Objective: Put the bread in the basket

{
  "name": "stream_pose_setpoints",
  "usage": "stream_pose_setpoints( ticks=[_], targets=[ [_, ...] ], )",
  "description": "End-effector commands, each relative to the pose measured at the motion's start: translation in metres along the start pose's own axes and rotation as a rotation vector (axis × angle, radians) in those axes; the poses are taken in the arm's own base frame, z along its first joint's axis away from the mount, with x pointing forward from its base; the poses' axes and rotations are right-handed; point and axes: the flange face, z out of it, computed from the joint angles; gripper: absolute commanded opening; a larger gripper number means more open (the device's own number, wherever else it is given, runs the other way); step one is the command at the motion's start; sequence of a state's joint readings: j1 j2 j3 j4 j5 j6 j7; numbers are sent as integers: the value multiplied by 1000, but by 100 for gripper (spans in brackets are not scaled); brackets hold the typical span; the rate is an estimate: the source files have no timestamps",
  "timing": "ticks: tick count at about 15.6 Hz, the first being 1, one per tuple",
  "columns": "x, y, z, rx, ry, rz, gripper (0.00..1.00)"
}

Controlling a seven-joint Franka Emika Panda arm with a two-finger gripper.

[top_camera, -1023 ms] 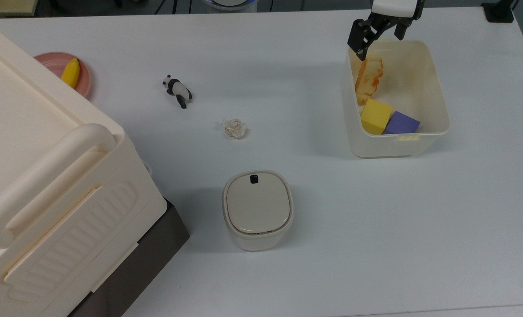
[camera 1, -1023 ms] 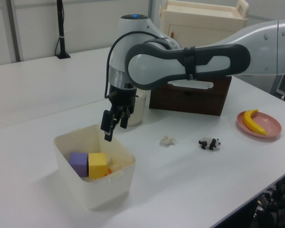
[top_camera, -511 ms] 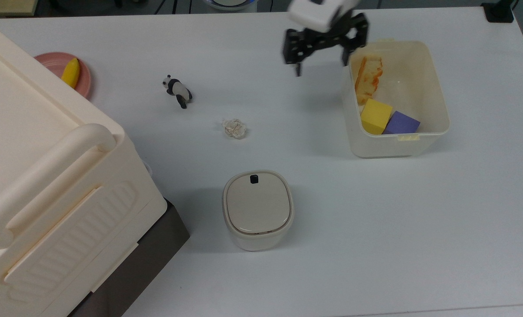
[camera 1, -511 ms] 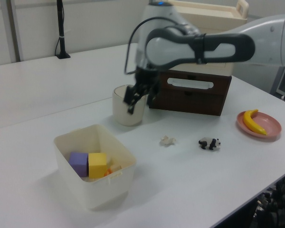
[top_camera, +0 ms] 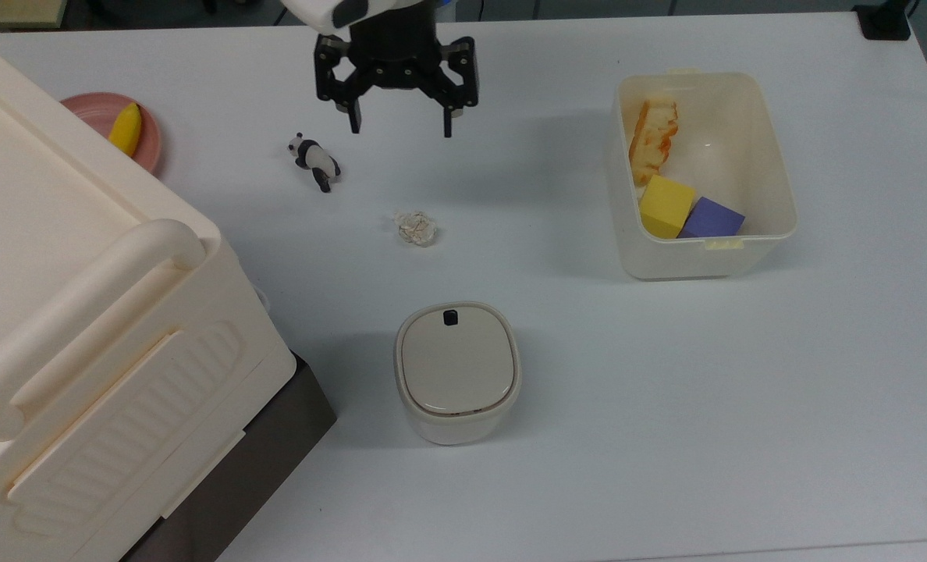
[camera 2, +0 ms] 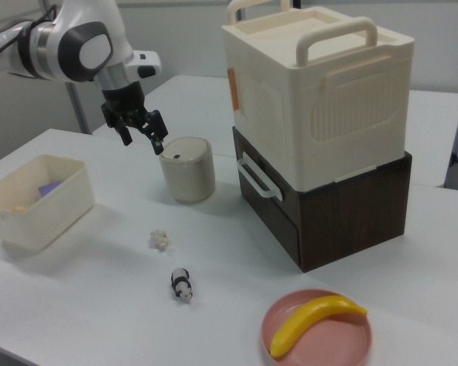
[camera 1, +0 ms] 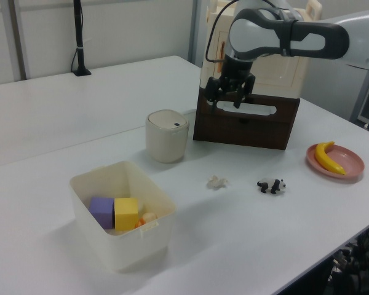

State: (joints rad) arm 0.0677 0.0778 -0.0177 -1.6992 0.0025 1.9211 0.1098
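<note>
1. The bread (top_camera: 654,139) lies inside the basket (top_camera: 776,148), against the wall on the top view's left, in the corner away from the two foam cubes. It leans on this wall, so it is tilted and not flat on the bottom.

2. The long axis of the bread runs along that wall, from the basket's upper corner in the top view down toward the yellow cube (top_camera: 665,205). Its lower end comes just beside this cube. The orange-brown top faces the middle of the basket, and the pale side faces the wall.

3. The gripper (top_camera: 398,125) hangs over the bare table, well apart from the basket. Its two fingers are spread wide and nothing is between them.

4. From the gripper, the bread lies far toward the top view's right. The toy panda (top_camera: 314,160) is much nearer to the gripper than the bread is.

5. My judgement is that the placing is already done, so the coming move needs no new grasp of the bread.
</note>
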Motion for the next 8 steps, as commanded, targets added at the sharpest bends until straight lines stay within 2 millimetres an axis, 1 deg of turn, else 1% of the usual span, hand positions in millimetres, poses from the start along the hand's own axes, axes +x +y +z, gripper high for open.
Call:
stream_pose_setpoints(
  ticks=[1, 2, 5, 8],
  targets=[
    [-3, 17, -29, -1, -60, 49, 100],
    [-4, 20, -33, 2, -68, 56, 100],
    [-7, 22, -39, 13, -86, 59, 100],
    [-7, 33, -41, 13, -86, 28, 100]
  ],
)
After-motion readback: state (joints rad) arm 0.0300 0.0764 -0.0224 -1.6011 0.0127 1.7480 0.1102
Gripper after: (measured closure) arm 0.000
